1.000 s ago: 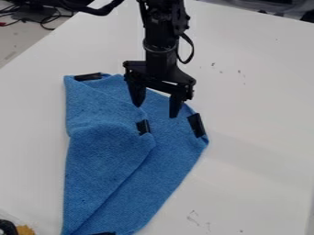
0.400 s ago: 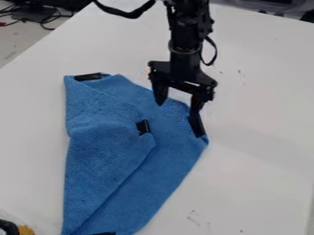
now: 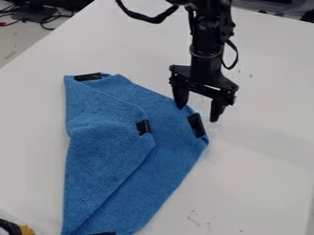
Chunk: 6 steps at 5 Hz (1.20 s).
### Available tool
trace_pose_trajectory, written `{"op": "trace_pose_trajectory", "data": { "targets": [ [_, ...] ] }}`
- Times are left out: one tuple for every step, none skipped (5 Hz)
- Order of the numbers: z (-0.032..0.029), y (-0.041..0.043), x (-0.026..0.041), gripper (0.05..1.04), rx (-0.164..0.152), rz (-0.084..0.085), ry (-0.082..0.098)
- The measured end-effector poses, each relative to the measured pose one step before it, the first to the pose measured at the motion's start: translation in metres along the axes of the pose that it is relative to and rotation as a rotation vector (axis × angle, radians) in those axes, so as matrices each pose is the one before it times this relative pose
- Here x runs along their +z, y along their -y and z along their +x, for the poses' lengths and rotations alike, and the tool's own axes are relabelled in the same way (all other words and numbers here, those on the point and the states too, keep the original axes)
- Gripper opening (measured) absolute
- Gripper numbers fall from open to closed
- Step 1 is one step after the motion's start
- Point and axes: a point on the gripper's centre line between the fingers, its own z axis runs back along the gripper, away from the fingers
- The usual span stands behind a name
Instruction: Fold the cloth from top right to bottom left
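The blue cloth (image 3: 104, 156) lies on the white bench (image 3: 264, 151), with one side flopped over in a big flap. The black gripper (image 3: 197, 114) hangs down at the cloth's right side. Its fingers (image 3: 180, 97) are spread wide, with nothing pinched in them. One tip is by the cloth's edge and the other is just past it, near the black patch (image 3: 196, 125) on the right. I can't tell if the tips touch the cloth.

The cloth looks soft and fuzzy, like a towel. I think it is very light, and it won't break if it gets squeezed hard. But it is floppy, so it can't be pushed flat like a card. It has to be pinched and lifted, and the rest will hang down and bend.

The best spot to grab looks like the edge right by that black patch. The patch may be a bit stiffer than the fuzzy part, and maybe more slippery too. A good big pinch is safer than a tiny one, because a thin bit of edge could slip out. Then it should go up a little and over to the bottom left, nice and slow. If it goes too low, the whole cloth might slide along or bunch up.
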Motion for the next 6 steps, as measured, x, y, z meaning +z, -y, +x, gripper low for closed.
{"op": "trace_pose_trajectory", "data": {
  "targets": [
    [-0.00101,0.00436,-0.0008,1.001,0.0275,-0.0043,-0.0034],
    [-0.00201,0.00205,-0.00839,1.001,-0.0111,-0.0044,-0.0282],
    [0.00209,0.00269,-0.00713,0.974,-0.0166,-0.0139,-0.0197],
    [0.00072,0.00121,-0.00696,0.842,-0.0042,-0.0199,-0.024],
    [0.00196,-0.00116,-0.00213,0.549,0.013,-0.0202,-0.0001],
    [0.00407,0.00106,-0.00076,0.293,-0.0061,-0.0089,0.0045]
  ]
}}
